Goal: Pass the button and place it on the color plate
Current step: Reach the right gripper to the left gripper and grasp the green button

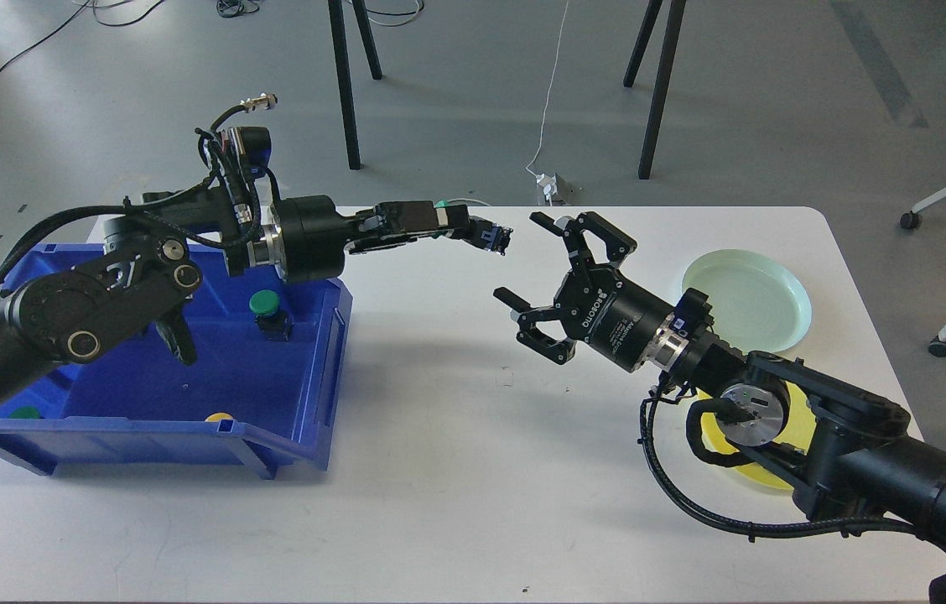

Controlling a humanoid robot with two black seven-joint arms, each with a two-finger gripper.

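My left gripper reaches out over the table's back middle, shut on a button with a green cap and a dark body that sticks out past the fingertips. My right gripper is open and empty, its jaws spread wide, just right of and a little below the held button without touching it. A pale green plate lies at the back right. A yellow plate lies nearer the front and is mostly hidden under my right arm.
A blue bin stands on the left of the white table. It holds a green button, a yellow one and another green one. Chair and stand legs are on the floor beyond the table.
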